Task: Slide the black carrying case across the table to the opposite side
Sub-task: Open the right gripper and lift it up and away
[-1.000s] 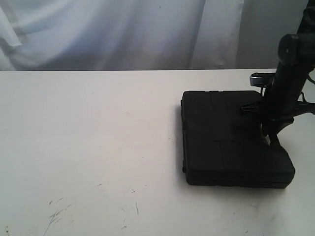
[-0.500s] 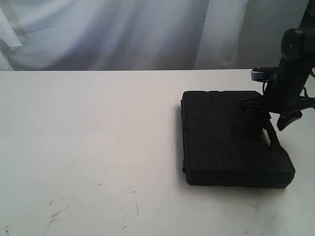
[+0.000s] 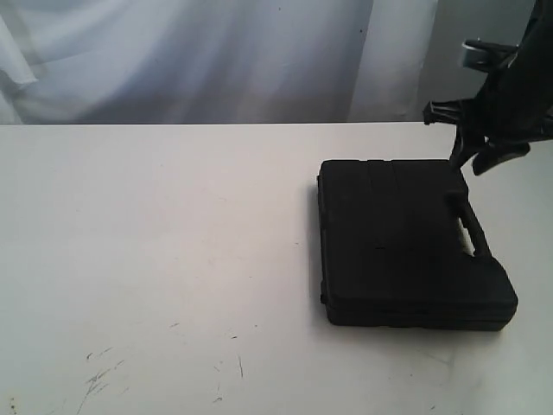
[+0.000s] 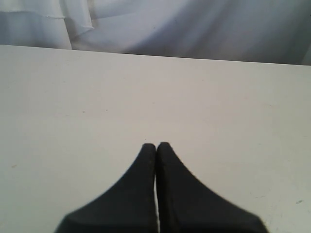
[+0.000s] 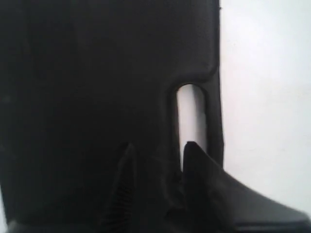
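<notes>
The black case [image 3: 406, 242] lies flat on the right part of the table [image 3: 173, 242], handle [image 3: 467, 226] toward the right edge. The right claw [image 3: 471, 164] hangs above that handle, fingers slightly apart, empty; the left claw [image 4: 156, 145] is closed over the table. Pressing low and centred on the handle side should slide the case left without turning it.

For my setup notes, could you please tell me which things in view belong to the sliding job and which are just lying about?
Belongs to the job: black carrying case, lying flat; table; right gripper, open above the case's handle end.
Just about: left gripper, shut, over the table away from the case; white curtain behind.
</notes>
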{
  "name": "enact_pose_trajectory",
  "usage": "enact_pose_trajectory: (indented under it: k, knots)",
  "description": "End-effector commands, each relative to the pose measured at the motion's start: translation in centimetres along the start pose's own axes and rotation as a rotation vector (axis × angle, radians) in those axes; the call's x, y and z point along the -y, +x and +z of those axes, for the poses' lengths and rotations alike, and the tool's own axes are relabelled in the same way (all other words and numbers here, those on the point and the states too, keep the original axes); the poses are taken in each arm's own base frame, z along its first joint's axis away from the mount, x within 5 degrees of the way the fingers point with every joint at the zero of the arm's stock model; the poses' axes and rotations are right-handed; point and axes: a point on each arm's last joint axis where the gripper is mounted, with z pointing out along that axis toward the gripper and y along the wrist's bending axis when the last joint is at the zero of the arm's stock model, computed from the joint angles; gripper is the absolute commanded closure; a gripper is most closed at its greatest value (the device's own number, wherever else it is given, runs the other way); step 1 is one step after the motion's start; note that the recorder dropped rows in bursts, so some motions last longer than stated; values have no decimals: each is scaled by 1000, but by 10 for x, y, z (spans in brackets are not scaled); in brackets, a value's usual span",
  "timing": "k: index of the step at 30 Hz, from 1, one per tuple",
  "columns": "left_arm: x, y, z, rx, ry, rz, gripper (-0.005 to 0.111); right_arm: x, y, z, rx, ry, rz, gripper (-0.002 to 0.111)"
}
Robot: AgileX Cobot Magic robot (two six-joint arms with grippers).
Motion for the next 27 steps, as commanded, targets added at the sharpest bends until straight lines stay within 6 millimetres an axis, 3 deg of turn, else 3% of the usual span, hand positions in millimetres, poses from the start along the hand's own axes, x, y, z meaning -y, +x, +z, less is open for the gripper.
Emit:
enact_pose_trajectory:
  k: [1,5,9,16,27]
  knots:
    - [0,1,0,6,5,-3,107,-19,9,-40,75,-135,-89,108]
    - [0,1,0,6,5,-3,107,-27,21,-61,178,-145,-121,108]
    - [0,1,0,6,5,-3,107,-24,43,-69,290,-146,-105,108]
    - [0,1,0,6,5,-3,107,-19,100,-97,578,-213,-112,108]
    - [0,1,0,6,5,-3,107,-14,162,-151,769,-255,-117,108]
